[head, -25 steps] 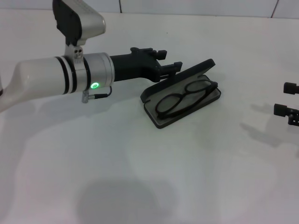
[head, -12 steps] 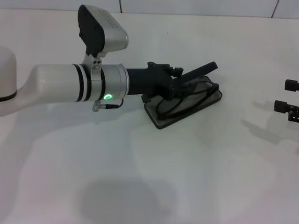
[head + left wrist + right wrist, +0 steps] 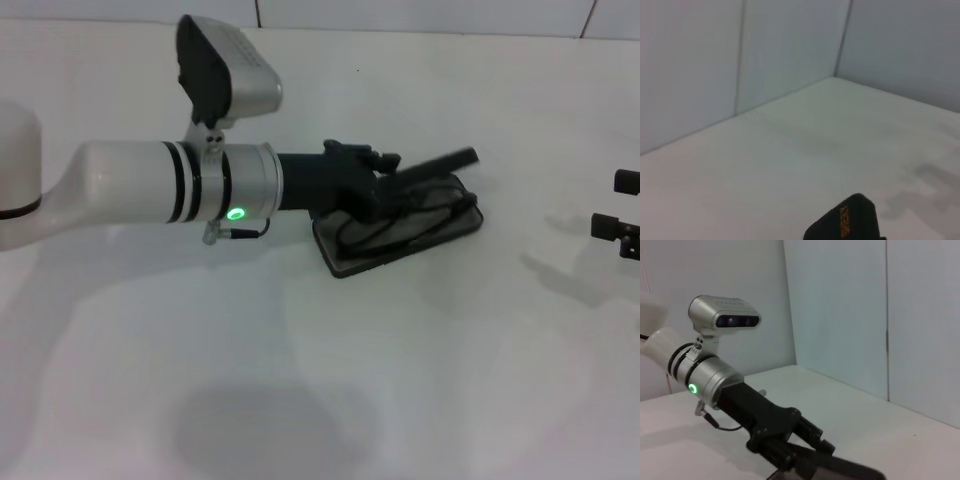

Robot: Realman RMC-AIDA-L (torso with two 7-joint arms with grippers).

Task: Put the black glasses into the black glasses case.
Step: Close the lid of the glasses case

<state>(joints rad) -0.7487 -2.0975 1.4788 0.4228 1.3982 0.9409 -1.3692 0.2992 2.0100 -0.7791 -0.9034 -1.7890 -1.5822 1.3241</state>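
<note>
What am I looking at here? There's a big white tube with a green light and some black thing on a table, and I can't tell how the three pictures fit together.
It is a robot with two arms. The white tube is its left arm, and the black part at its end is the left gripper, its hand. One picture looks down from a camera on the robot's head; the other two come from cameras on each wrist. On the white table lies a black glasses case with black glasses inside. The left gripper is over the case and presses on its lid, which is tilted up from the tray, open. The left wrist camera sees only a corner of that lid with orange letters. The right gripper waits at the table's right edge; its camera looks across at the left arm. Nothing is lifted.
</note>
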